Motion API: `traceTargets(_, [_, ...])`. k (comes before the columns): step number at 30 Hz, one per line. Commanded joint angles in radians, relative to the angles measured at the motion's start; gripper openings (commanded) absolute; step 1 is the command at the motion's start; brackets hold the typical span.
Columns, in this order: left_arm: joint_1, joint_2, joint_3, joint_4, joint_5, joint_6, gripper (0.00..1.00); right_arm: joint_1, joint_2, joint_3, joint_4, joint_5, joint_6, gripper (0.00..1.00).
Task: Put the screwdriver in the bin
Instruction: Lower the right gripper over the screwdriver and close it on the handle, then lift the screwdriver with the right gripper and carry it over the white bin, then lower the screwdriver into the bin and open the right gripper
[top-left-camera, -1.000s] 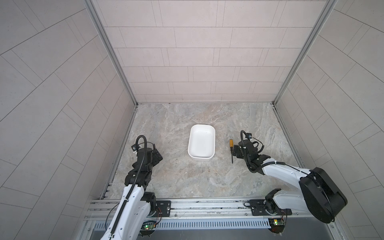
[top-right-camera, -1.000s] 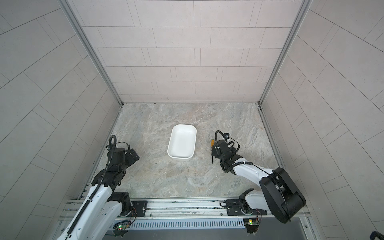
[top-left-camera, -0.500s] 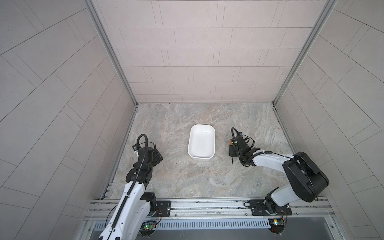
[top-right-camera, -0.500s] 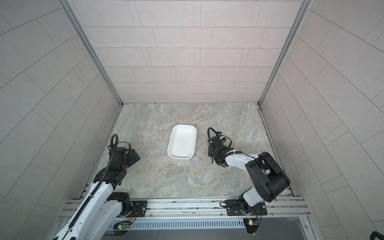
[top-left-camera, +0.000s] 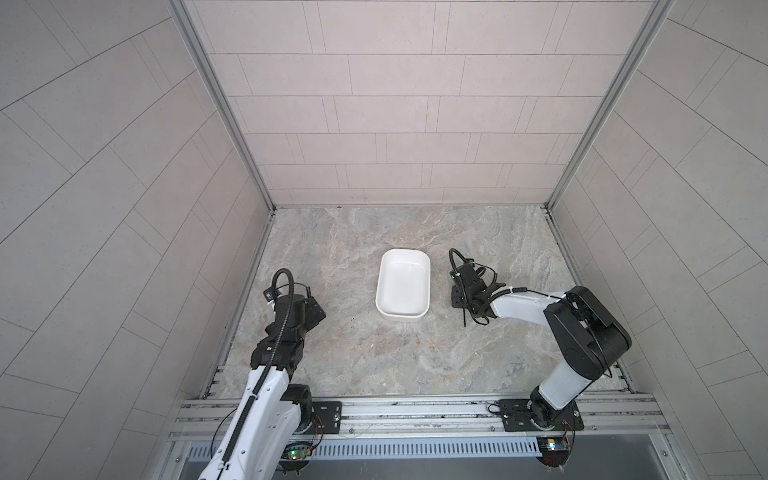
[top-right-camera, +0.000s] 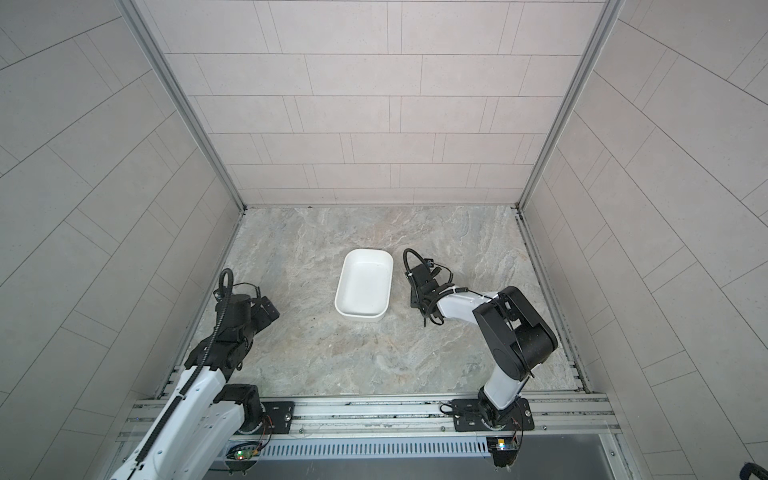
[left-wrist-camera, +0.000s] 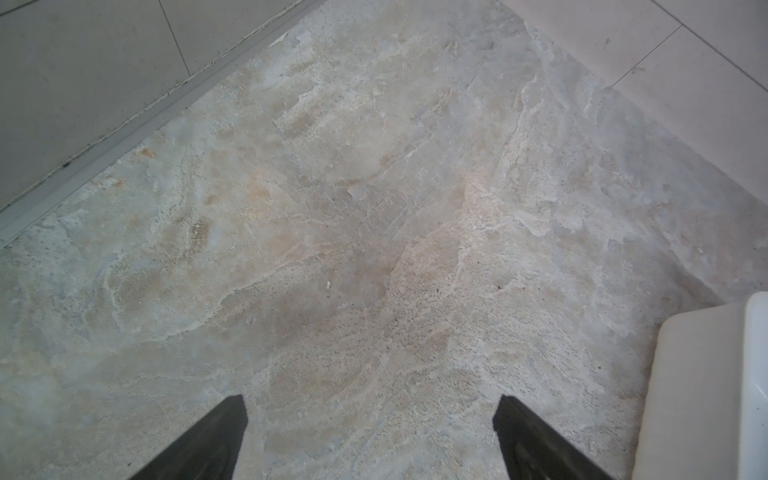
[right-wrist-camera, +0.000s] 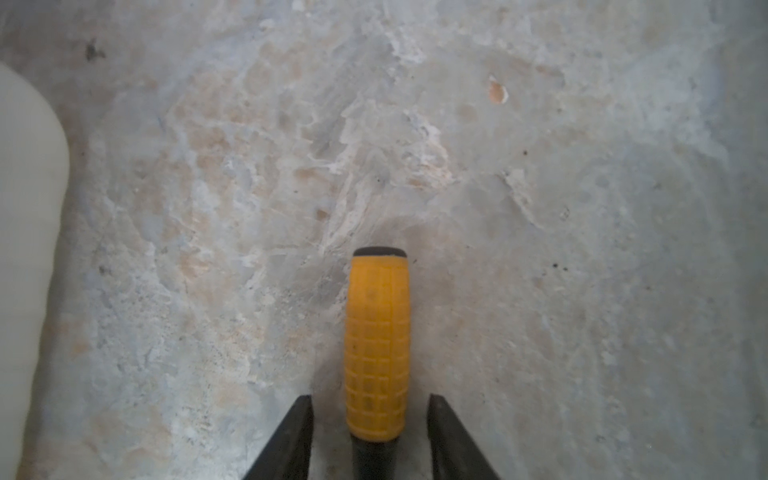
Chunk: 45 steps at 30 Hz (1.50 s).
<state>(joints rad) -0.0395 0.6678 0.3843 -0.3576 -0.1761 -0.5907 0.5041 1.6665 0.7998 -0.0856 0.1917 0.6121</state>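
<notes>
- The right tool (right-wrist-camera: 370, 399) straddles the screwdriver (right-wrist-camera: 376, 332) at the handle's collar end. Its jaws are parted, with a sliver of table showing on each side, so it is not yet clamped.
- The screwdriver lies flat on the table (top-left-camera: 374, 353), in line with that tool and roughly parallel to the long side of the bin (top-left-camera: 402, 291), which sits just beside it, toward the left arm.
- The left tool (left-wrist-camera: 370, 411) is spread wide, empty and farther off.
- The surface is mottled and stone-look, with tiled walls on 3 sides.

Mottled stone tabletop (top-left-camera: 374, 353) carries the bin (top-left-camera: 399, 317) and, apparently lying flat, the screwdriver (right-wrist-camera: 376, 345)
</notes>
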Motion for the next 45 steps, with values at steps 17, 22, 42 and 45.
traceTargets(17, [0.003,-0.01,-0.009,0.004,0.011,0.006,1.0,0.061,-0.143,-0.055,-0.135,0.182,-0.021,0.0])
traceTargets(22, [0.003,-0.011,-0.013,0.02,0.018,0.006,1.0,0.146,-0.251,-0.005,-0.243,0.246,-0.016,0.0])
traceTargets(42, [0.003,0.0,-0.009,0.003,-0.012,0.002,1.0,0.356,0.143,0.548,-0.28,-0.031,-0.109,0.01])
traceTargets(45, [0.004,0.01,-0.01,0.018,-0.01,0.002,1.0,0.352,0.183,0.608,-0.337,-0.034,-0.132,0.05])
